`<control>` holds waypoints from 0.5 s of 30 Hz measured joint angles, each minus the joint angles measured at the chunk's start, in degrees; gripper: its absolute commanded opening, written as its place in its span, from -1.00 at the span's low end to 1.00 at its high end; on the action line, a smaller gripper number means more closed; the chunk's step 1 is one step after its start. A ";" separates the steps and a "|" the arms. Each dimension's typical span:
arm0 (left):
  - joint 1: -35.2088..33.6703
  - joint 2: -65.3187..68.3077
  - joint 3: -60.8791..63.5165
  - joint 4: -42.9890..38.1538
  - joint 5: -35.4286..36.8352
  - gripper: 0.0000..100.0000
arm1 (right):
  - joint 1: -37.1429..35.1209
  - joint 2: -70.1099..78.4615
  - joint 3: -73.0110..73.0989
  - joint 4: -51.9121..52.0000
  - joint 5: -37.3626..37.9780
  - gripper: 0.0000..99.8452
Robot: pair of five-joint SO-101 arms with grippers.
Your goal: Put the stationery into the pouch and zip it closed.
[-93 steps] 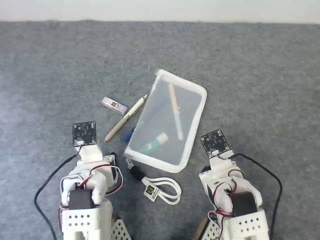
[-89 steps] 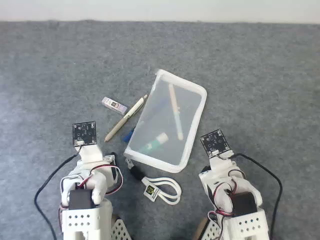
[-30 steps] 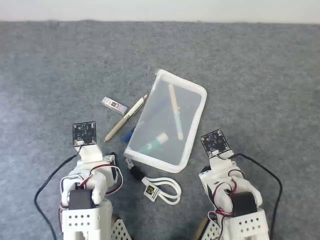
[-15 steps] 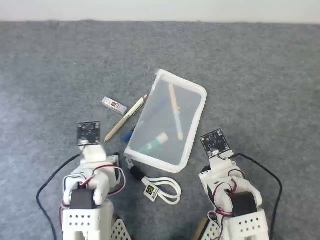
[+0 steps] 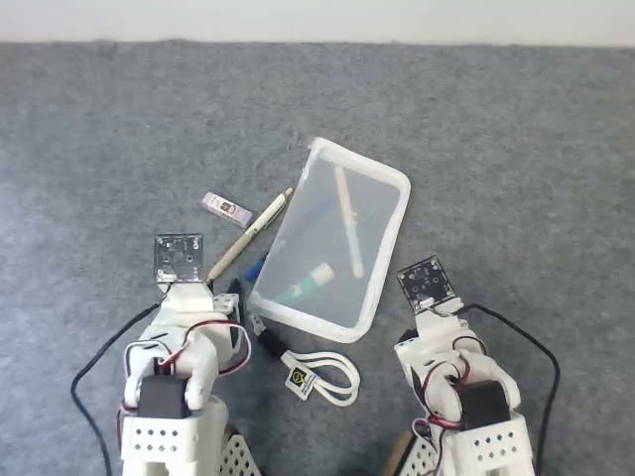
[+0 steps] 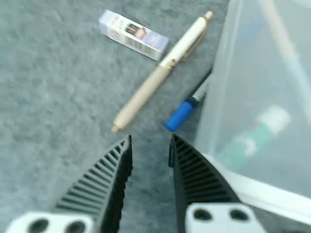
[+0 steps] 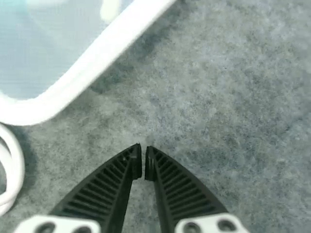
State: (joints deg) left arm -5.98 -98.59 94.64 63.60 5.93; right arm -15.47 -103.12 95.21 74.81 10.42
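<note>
A translucent pouch (image 5: 332, 248) with a white rim lies mid-table, holding a beige stick (image 5: 348, 223), a green-and-white item (image 5: 308, 283) and something blue. Left of it lie a beige pen (image 5: 250, 235), a small box (image 5: 226, 207) and a blue-capped marker (image 5: 255, 269) partly under the pouch edge. My left gripper (image 6: 150, 145) hovers open just short of the pen (image 6: 163, 68) and marker (image 6: 187, 109), with the box (image 6: 133, 35) beyond. My right gripper (image 7: 143, 155) is shut and empty over bare carpet near the pouch's near right corner (image 7: 97, 53).
A white looped cord (image 5: 322, 375) with a tag and a dark connector lies on the grey carpet between the two arm bases, just in front of the pouch. A pale strip runs along the far edge of the carpet.
The left arm has swung forward and a little to the right, nearer the pen and the pouch's left edge. The right arm and all the stationery are where they were.
</note>
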 measured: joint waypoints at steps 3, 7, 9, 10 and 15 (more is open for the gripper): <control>-6.51 -0.18 -2.02 -0.09 -6.77 -0.76 | -0.09 0.00 0.00 0.00 0.00 -0.96; -13.01 -0.18 -3.25 -0.18 -8.70 -0.76 | 0.00 -0.62 -2.64 0.00 0.00 -0.96; -13.71 -0.18 -3.25 -0.18 -8.88 -0.80 | -0.09 -0.18 -4.57 0.00 0.00 -0.96; -14.07 -0.18 -3.25 -0.18 -8.88 -0.83 | 0.00 -0.09 -5.54 0.00 0.00 -0.96; -14.24 -0.18 -3.25 -0.18 -8.88 -0.98 | -0.09 -0.53 -9.76 0.00 0.26 -0.97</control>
State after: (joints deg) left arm -20.22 -98.77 91.38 63.43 -2.95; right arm -15.56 -103.65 85.45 74.81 10.68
